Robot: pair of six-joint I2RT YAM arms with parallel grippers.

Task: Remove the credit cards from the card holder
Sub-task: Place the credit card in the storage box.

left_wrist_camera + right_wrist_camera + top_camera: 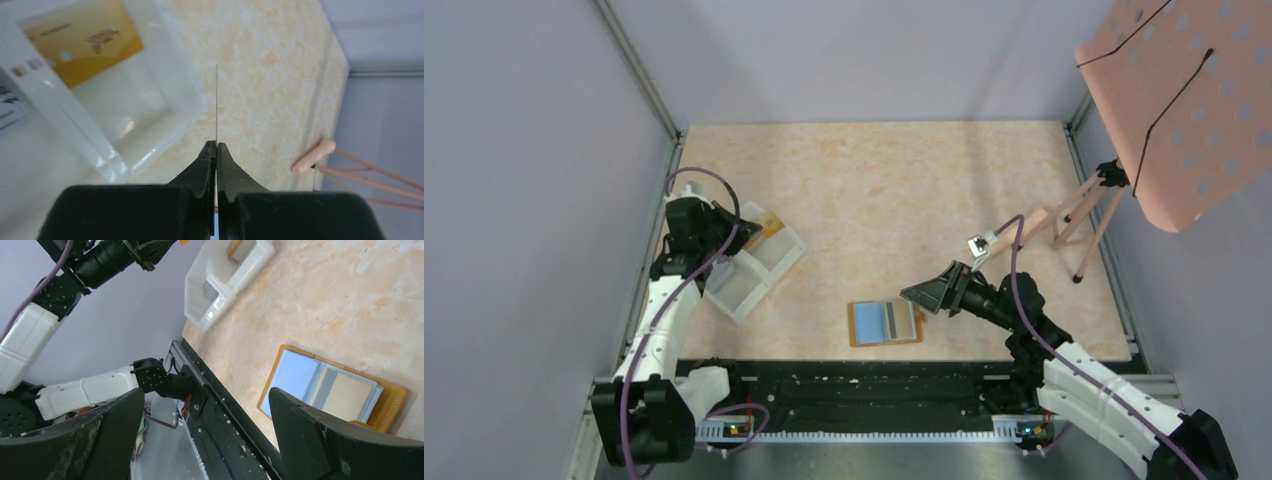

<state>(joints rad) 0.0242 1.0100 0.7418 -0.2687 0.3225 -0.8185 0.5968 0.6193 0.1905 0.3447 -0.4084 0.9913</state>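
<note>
The marbled table [904,180] carried a white tray [746,287] at its left side. Nearer the front edge, towards the middle, the tan-orange card holder [395,399] lay opened flat. A light blue card [295,377] sat in it, partly covered by a whitish card [347,396] with a grey stripe. A yellow card [82,40] lay in one tray compartment. The right gripper [929,293] hung just right of the holder, fingers spread wide and holding nothing. The left gripper [216,150], over the tray, pinched a thin card [216,100] seen edge-on.
</note>
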